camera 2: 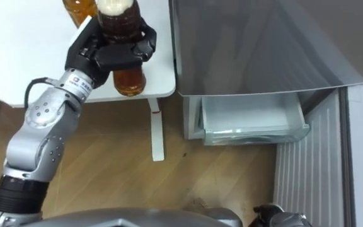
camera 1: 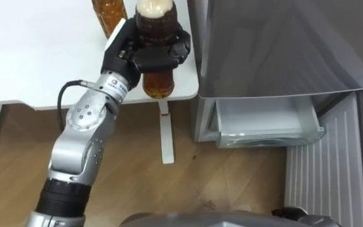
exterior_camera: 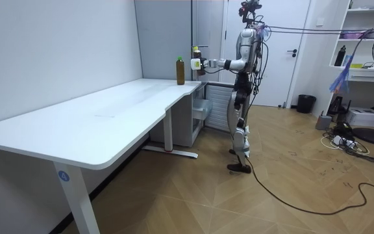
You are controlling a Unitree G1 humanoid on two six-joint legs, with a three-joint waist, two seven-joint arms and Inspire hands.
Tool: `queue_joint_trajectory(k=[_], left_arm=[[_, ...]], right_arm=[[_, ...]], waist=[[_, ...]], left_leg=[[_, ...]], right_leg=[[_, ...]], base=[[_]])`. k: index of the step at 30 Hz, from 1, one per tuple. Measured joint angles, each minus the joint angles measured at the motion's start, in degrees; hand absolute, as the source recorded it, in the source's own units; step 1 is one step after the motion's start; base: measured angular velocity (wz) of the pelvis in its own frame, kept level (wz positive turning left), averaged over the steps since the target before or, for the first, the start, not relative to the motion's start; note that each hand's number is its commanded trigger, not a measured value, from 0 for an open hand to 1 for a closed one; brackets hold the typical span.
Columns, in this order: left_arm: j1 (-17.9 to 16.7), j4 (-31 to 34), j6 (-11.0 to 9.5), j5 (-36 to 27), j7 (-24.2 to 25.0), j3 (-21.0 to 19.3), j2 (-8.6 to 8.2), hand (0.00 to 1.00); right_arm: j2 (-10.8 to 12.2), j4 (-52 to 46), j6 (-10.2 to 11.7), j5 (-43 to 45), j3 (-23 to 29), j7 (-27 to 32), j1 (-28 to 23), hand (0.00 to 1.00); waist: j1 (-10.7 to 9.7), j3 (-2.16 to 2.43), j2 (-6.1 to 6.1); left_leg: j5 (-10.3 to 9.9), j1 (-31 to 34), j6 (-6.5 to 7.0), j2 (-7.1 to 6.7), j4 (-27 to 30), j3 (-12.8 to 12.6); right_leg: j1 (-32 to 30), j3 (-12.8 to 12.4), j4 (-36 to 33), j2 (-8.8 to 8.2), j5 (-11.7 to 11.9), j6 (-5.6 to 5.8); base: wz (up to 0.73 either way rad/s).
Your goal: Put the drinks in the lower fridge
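Observation:
My left hand [camera 1: 159, 55] is shut on a bottle of amber drink [camera 1: 157, 84], held upright over the near right corner of the white table [camera 1: 36, 57]. A second amber bottle [camera 1: 110, 14] stands on the table just behind and to the left of it. The same bottle in my left hand [camera 2: 115, 55] shows as the held bottle [camera 2: 129, 79] in the right eye view. In the room view I stand at the table's far end beside the grey fridge, left arm stretched out with the held bottle [exterior_camera: 197, 54] near the standing bottle [exterior_camera: 180, 70].
The grey fridge [camera 1: 282, 44] fills the right side. Its lower compartment is open, with a pale drawer [camera 1: 263, 123] pulled out and the open door panel [camera 1: 329, 170] at the far right. The table's leg [camera 1: 166, 135] stands on wooden floor to the left of the fridge.

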State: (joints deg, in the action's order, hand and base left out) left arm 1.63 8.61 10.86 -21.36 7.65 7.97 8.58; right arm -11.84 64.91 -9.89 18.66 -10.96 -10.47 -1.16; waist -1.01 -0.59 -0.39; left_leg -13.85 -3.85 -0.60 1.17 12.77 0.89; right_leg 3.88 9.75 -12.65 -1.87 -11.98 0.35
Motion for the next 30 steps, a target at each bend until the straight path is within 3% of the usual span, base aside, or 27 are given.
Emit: queue_joint_trajectory(k=[4,8,9,11,16,21,30], left_arm=[[-0.09,-0.01,-2.17,-7.20,-0.05,2.96,-0.39,1.00],[-0.64,0.00,-2.57,-10.14,0.56,5.29,-0.75,1.00],[-1.39,-0.01,-2.66,-10.52,0.56,5.82,-0.69,1.00],[-3.00,-0.01,-2.64,-10.64,0.72,7.45,-0.31,1.00],[-5.06,-0.08,-2.65,-11.72,1.11,7.90,-0.02,1.00],[-6.19,-0.93,-3.57,-19.62,1.94,7.89,0.16,1.00],[-6.47,-4.63,-3.68,-19.02,6.30,9.13,0.31,1.00]], right_arm=[[-1.36,-9.15,0.05,1.70,-2.76,-0.37,0.08,0.00],[-1.91,-17.91,0.01,1.27,-3.87,-2.55,-0.23,0.00],[-1.53,-22.12,0.34,-1.28,-3.66,-3.63,-0.28,0.00],[0.32,-29.18,1.86,-6.14,-3.75,-5.51,-0.75,0.00],[3.73,-36.00,2.97,-12.55,-6.28,-9.01,-1.84,0.00],[3.85,-38.10,3.01,-16.62,-6.93,-12.66,-1.88,0.00],[3.18,-49.21,2.91,-20.45,-6.80,-19.53,-2.47,0.00]], waist=[[0.90,-0.04,-0.07],[2.14,-0.46,-0.77],[2.16,-0.62,-1.11],[2.14,-0.46,-1.70],[2.81,-0.50,-2.09],[2.85,-0.50,-3.06],[2.50,-0.28,-2.96]], left_leg=[[0.04,0.02,0.03,-0.05,0.20,0.08],[0.22,0.02,-0.06,-0.01,-0.03,0.03],[0.26,0.00,-0.11,0.05,-0.04,0.01],[0.27,0.02,-0.13,0.10,-0.02,0.13],[0.27,-0.51,-0.13,-0.06,-0.11,0.67],[0.27,-0.82,-0.13,-0.04,-0.08,0.73],[0.24,0.26,-0.14,-0.03,0.98,0.79]], right_leg=[[-0.39,-0.23,-0.29,-0.05,0.00,-0.01],[-0.91,-0.36,-0.87,-0.04,-0.01,-0.01],[-0.91,-0.31,-0.86,0.00,-0.01,-0.01],[-0.75,-0.22,-0.65,0.09,0.00,-0.02],[0.39,-0.10,0.03,0.06,0.07,-0.11],[0.85,-0.10,0.06,0.04,0.07,-0.10],[0.59,0.55,-0.08,-0.01,0.13,-0.21]], base=[[-0.03],[-0.03],[0.00],[0.02],[0.07],[0.02],[0.03]])
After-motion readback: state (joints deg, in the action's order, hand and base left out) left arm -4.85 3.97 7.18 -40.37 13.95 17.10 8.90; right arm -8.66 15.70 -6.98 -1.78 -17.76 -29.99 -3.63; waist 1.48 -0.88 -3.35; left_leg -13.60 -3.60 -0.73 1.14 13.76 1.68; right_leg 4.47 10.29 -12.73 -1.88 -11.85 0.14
